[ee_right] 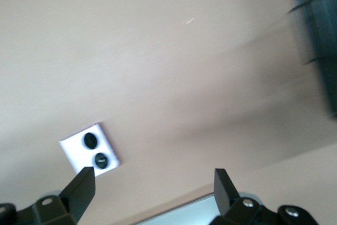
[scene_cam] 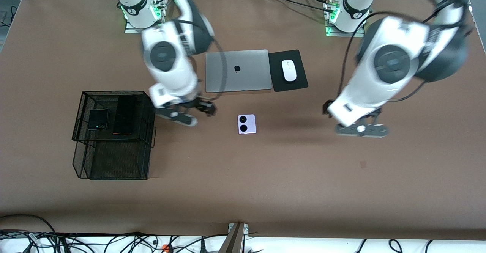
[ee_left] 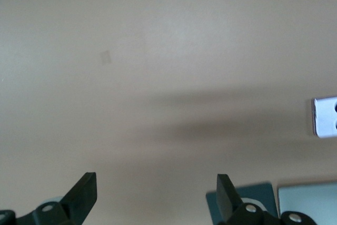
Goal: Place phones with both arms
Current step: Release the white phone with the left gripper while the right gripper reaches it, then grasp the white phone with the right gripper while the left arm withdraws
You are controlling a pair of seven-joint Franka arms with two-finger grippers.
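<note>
A lavender-white phone [scene_cam: 246, 124] with two black circles lies flat on the brown table, nearer the front camera than the laptop. It also shows in the right wrist view, phone [ee_right: 90, 148], and at the edge of the left wrist view, phone [ee_left: 326, 117]. A small black folded phone [scene_cam: 98, 119] and a long black slab phone [scene_cam: 125, 114] lie on the upper tier of the black mesh basket [scene_cam: 81, 131]. My right gripper [scene_cam: 197, 114] [ee_right: 152, 188] hangs open and empty over the table between basket and lavender phone. My left gripper [scene_cam: 358, 126] [ee_left: 156, 191] hangs open and empty over bare table toward the left arm's end.
A closed grey laptop [scene_cam: 238, 71] and a white mouse [scene_cam: 289, 70] on a black pad [scene_cam: 300, 82] sit near the arms' bases. The basket's lower tier [scene_cam: 114, 162] extends toward the front camera. Cables run along the table's front edge.
</note>
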